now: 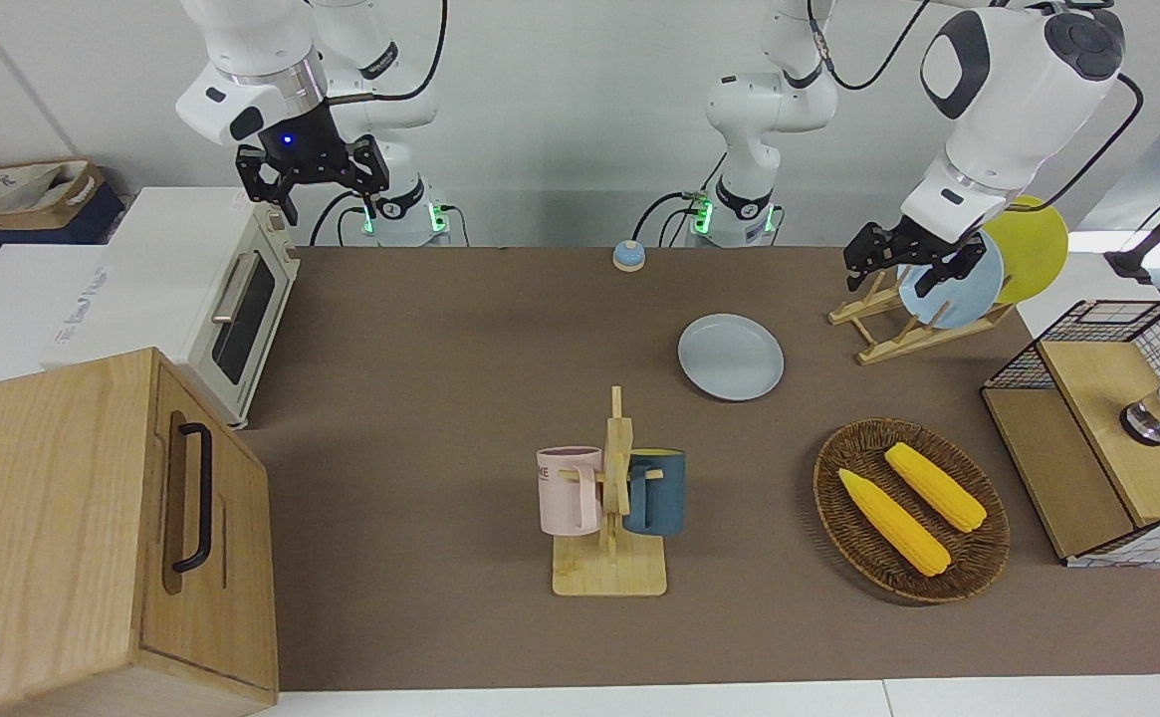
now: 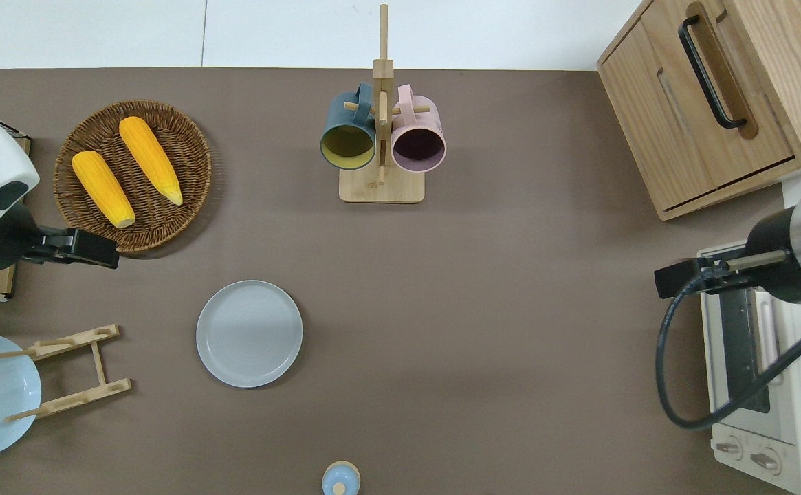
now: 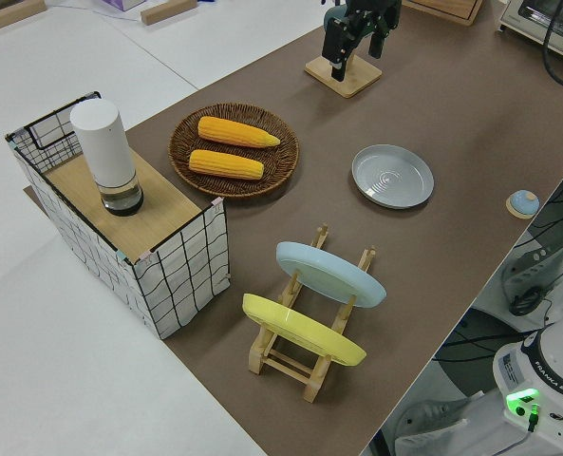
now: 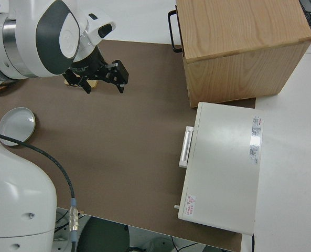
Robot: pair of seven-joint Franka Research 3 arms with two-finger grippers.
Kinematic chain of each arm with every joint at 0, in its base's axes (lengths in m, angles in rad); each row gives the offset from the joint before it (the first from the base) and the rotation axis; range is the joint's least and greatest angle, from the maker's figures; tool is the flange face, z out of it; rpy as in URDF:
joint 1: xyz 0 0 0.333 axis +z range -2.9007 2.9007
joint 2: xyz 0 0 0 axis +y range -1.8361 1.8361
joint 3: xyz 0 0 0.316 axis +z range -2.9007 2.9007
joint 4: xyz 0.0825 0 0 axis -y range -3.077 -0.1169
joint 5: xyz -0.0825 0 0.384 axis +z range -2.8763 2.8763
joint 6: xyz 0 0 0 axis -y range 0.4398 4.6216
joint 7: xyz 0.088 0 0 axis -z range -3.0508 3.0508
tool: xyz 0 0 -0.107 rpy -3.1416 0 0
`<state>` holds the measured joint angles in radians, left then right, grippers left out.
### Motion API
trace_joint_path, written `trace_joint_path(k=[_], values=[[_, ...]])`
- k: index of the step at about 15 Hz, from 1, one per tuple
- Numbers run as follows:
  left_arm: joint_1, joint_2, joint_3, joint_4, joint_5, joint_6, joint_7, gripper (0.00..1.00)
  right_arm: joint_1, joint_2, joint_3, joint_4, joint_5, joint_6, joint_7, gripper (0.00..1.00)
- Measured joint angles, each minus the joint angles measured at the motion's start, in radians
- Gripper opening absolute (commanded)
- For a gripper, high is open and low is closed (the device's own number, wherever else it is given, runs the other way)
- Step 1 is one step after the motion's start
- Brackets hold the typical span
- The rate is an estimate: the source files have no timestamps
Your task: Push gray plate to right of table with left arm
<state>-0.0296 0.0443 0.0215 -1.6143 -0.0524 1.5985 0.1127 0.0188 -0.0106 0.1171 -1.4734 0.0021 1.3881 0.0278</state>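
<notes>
Pale bluish-gray, round and shallow: gray plate flat on the brown table in the front view, nearer the robots than the mug rack, beside the wooden plate rack toward the left arm's end. Left gripper raised at that end, fingers parted, nothing held. Right gripper parked, fingers apart and empty.

Overhead: left gripper over the mat by the rim of the wicker basket with its two corn cobs. Gray plate well apart from it, nearer the robots and toward the right arm's end. Judged need: drop to the plate's edge on the left arm's side, then shove across toward the toaster oven. No long axis on a round plate.

Left side view: gray plate between the basket and the small bell, untouched.

Right side view: gray plate partly seen past the right arm.
</notes>
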Motion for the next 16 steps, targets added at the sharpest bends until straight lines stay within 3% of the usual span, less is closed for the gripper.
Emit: trace_joint_path(k=[6,16], values=[[0.0,0.0,0.017,0.0,0.004,-0.046,0.001,1.0,0.0,0.0,0.0,0.0,0.0,0.0,0.0,0.983],[-0.002,0.0,0.005,-0.036,0.035,-0.06,0.001,1.0,0.0,0.0,0.0,0.0,0.0,0.0,0.0,0.983]])
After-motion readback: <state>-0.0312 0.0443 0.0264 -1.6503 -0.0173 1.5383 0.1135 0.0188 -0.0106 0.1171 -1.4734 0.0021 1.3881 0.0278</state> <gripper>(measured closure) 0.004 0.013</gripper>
